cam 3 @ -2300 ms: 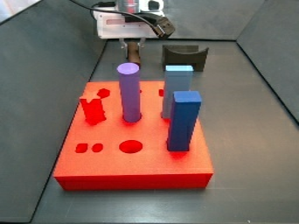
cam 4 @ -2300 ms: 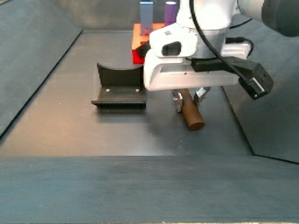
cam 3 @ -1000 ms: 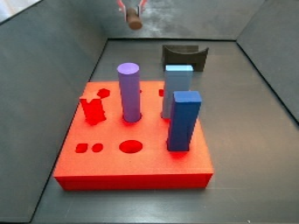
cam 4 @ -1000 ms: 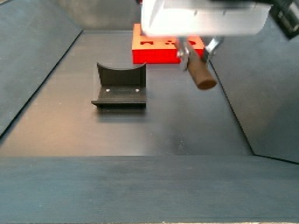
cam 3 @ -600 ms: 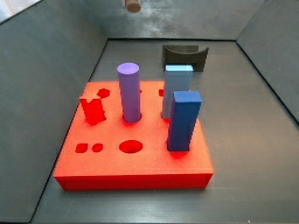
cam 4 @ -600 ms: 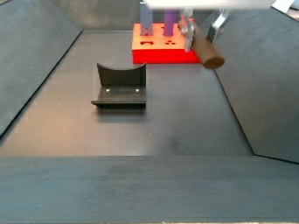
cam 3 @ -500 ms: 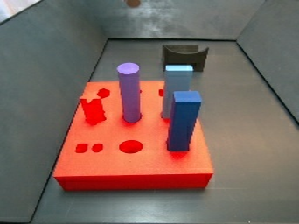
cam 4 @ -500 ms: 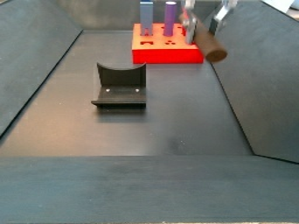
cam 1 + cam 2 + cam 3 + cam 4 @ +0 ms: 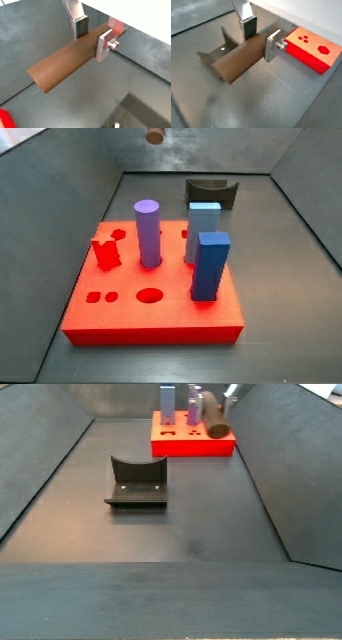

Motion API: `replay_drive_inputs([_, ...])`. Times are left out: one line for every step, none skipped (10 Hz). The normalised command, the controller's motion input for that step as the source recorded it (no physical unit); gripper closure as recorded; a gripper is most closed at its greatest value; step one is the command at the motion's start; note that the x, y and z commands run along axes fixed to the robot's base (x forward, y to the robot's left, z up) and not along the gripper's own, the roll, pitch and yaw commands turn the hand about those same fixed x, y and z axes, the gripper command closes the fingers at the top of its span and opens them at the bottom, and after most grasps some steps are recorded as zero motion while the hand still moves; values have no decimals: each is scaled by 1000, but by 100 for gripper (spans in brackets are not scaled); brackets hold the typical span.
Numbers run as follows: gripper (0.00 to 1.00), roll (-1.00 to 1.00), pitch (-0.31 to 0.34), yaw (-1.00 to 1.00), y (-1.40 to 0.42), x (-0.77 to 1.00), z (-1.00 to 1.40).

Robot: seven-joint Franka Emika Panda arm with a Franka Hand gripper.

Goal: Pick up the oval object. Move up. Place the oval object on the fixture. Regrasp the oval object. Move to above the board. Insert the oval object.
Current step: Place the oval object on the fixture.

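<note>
gripper [image 9: 92,35] clamps the oval object [image 9: 65,67] high above the fixture [image 9: 136,482].

The gripper [image 9: 93,31] has silver fingers with dark pads, closed on the plain brown oval object [image 9: 63,68]. The board [image 9: 154,308] is red; the fixture [image 9: 136,482] is dark grey-black.

Brown oval object [image 9: 65,66] clamped in the gripper [image 9: 93,33], raised high.
Fixture [image 9: 135,482] sits empty; red board [image 9: 154,318] lies apart.
</note>
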Motion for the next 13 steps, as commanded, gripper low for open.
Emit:
replay_drive_inputs([100,-30,169,-63,-365,1000,-52])
replay_drive_inputs([100,-33,155,-20,-336,1000,-42])
replay_drive_inputs([100,-29,141,13,-298,1000,-39])
replay_drive_inputs([100,-29,141,21,-277,1000,-37])
replay_drive_inputs([100,-28,150,28,-221,1000,-24])
replay_drive_inputs([100,-26,153,32,-197,1000,-22])
replay_drive_inputs([100,-24,160,31,-159,1000,-16])
replay_drive_inputs([100,-20,154,35,-135,1000,-15])
replay_drive_inputs([100,-17,152,39,-110,1000,-14])
replay_drive_inputs([100,-14,156,38,-89,1000,-7])
replay_drive_inputs([100,-1000,-119,-1,522,1000,222])
replay_drive_inputs([100,-1000,-110,-12,513,895,196])
replay_drive_inputs([100,-1000,-95,-17,431,811,135])
